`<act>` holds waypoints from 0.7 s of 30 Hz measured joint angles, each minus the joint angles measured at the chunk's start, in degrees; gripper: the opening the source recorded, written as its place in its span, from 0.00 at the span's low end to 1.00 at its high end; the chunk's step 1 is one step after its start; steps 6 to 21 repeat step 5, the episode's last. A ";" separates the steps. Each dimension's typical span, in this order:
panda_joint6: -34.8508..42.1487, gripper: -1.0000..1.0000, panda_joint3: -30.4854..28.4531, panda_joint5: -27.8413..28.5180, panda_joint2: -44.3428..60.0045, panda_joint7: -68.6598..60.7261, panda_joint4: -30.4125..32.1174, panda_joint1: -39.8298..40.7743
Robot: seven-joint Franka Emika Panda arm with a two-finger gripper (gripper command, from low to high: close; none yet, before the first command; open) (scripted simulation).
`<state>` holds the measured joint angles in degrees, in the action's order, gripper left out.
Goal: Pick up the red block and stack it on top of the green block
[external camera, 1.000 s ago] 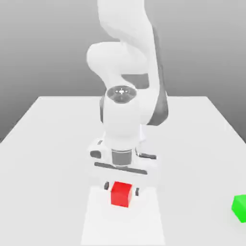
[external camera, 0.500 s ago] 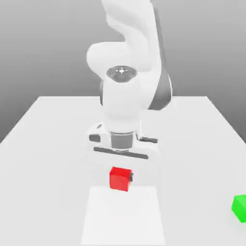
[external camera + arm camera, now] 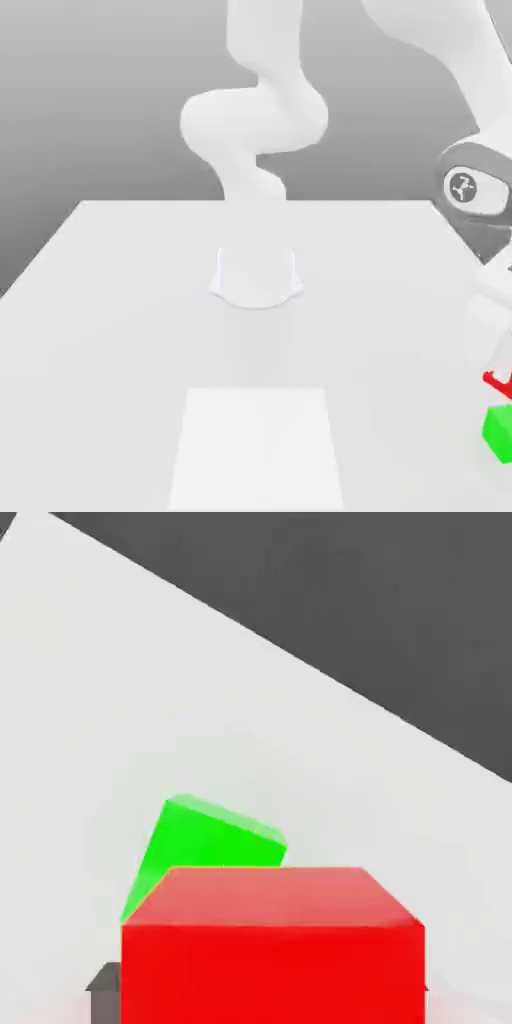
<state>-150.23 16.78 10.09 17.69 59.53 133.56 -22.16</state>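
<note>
The red block (image 3: 497, 381) hangs in the air at the far edge of the exterior view's right, just above the green block (image 3: 498, 432), which rests on the table. In the hand view the red block (image 3: 272, 942) is close up, with my gripper (image 3: 268, 992) shut on it. A dark fingertip (image 3: 104, 979) shows at its side. The green block (image 3: 205, 847) lies below and a little beyond it, partly covered by the red one.
The white table (image 3: 120, 300) carries a paler square patch (image 3: 258, 440) near its front. The arm's base (image 3: 256, 275) stands at the table's middle. The green block sits close to the table's edge on the exterior view's right.
The gripper closed on the red block over the pale patch and lifted it. The arm then swung it far to the exterior view's right, over the green block.
</note>
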 joint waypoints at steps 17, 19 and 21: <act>-2.86 1.00 -1.41 1.97 3.36 1.36 -0.36 -1.29; -2.86 1.00 -1.41 1.97 3.36 1.36 -0.36 -1.29; -2.86 1.00 -1.41 1.97 3.36 1.36 -0.36 -1.29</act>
